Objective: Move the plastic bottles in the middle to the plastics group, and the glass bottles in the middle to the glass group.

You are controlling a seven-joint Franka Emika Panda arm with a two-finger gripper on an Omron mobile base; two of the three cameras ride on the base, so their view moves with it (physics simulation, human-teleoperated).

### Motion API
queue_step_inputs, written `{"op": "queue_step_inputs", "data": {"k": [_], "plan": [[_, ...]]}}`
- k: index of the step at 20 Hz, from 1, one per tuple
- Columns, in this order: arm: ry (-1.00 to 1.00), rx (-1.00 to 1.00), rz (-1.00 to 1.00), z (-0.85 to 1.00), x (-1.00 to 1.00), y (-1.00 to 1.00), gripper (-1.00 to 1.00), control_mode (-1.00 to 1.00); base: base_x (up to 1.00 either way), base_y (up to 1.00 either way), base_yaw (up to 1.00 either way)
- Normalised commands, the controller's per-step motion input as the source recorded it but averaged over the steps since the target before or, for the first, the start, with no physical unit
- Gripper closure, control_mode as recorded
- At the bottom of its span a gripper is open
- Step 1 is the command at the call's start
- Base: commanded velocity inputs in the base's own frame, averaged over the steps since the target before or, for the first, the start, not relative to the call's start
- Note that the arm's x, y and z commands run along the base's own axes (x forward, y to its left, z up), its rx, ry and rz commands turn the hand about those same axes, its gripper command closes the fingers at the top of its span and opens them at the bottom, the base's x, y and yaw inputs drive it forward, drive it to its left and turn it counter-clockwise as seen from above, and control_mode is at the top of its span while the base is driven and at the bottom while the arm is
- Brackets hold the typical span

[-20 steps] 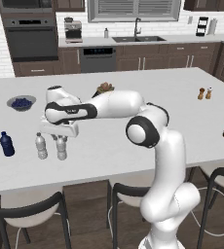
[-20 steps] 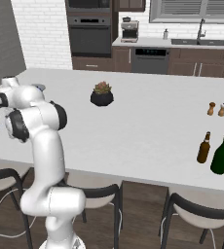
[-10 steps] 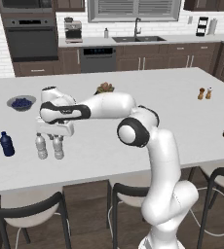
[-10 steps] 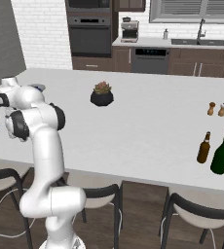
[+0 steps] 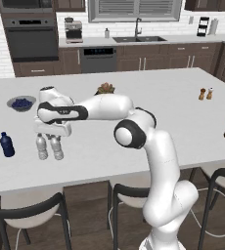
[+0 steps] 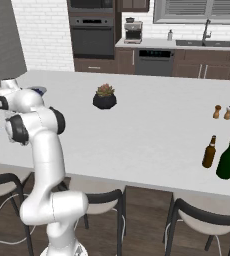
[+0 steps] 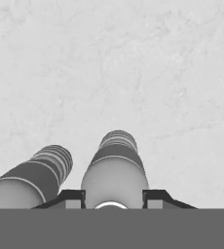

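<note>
End effector [image 7: 111, 199] straddles the clear plastic water bottle [image 5: 56, 147], standing on the table [image 5: 183, 112] just beside its twin [image 5: 41, 147]; fingers seemingly parted, so lift straight up, avoiding the neighbour

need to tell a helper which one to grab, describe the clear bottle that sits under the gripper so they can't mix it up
Start at the white counter and go to its left end, where a dark blue bottle stands beside two clear bottles. Take the right one of the clear pair, farthest from the blue one. Unlike its twin, it stands directly under the gripper, between the two fingertips.
</note>
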Motion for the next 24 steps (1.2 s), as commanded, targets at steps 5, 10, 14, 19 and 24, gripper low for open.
{"op": "queue_step_inputs", "data": {"k": [5,10,14,19,24], "plan": [[-0.08,0.02,0.0,-0.18,-0.04,-0.05,1.0,-1.0,0.0,0.0,0.0],[-0.08,0.0,0.0,-0.14,-0.13,-0.16,1.0,-1.0,0.0,0.0,0.0],[-0.08,0.0,0.0,-0.1,-0.1,-0.28,1.0,-1.0,0.0,0.0,0.0],[-0.02,0.0,0.0,-0.13,-0.01,-0.29,-1.0,-1.0,0.0,0.0,0.0],[0.0,0.0,0.0,-0.12,0.0,-0.17,-1.0,-1.0,0.0,0.0,0.0]]}}
